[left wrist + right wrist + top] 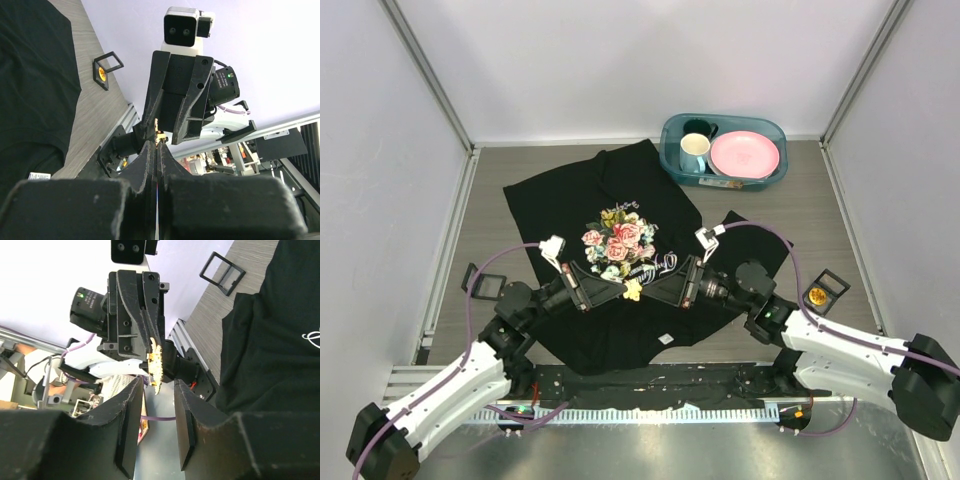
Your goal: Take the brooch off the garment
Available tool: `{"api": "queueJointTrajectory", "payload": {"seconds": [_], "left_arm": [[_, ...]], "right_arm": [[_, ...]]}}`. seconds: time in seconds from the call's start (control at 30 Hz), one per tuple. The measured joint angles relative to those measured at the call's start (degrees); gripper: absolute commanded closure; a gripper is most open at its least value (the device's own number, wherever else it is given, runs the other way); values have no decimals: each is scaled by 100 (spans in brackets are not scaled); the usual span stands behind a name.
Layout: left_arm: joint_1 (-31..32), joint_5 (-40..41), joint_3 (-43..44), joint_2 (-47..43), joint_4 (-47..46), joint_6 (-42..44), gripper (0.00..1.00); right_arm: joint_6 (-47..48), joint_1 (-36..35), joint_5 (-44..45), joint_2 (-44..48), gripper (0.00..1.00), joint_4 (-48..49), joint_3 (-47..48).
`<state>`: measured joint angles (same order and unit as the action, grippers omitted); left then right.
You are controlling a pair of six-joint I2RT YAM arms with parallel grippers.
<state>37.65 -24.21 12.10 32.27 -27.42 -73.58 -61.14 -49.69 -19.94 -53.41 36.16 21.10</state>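
Pinching brooch point(156, 365) edge-on in closed left gripper point(158, 146), over lower front of garment point(570, 200), just below rose print point(620, 240). Holding right gripper point(157, 387) parted and empty, with brooch dead ahead just past the tips, disc edge in line with the gap. Can't tell whether pin is clear of fabric. Can't read cursive lettering point(660, 265) or white label point(665, 338).

The brooch point(156, 368) shows edge-on in the wrist views, its flat shape seen from above; the garment's point(570, 200) white lettering point(661, 265) is too small to read.
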Motion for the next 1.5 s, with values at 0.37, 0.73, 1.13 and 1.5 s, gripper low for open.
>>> {"api": "queueJointTrajectory", "payload": {"seconds": [0.37,0.73,1.13,1.5], "left_arm": [[0,-140,-72,162,-214,-275,100],[0,-199,-125,164,-251,-289,100],[7,11,245,-413,1287,-96,35],[11,1519,2505,-1414,5707,-413,26]], "right_arm": [[761,7,-162,-153,69,-800,450],[868,28,-553,-514,95,-555,562],[1541,42,-861,-564,99,-629,693],[4081,-13,-17,-557,99,-1742,1117]]}}
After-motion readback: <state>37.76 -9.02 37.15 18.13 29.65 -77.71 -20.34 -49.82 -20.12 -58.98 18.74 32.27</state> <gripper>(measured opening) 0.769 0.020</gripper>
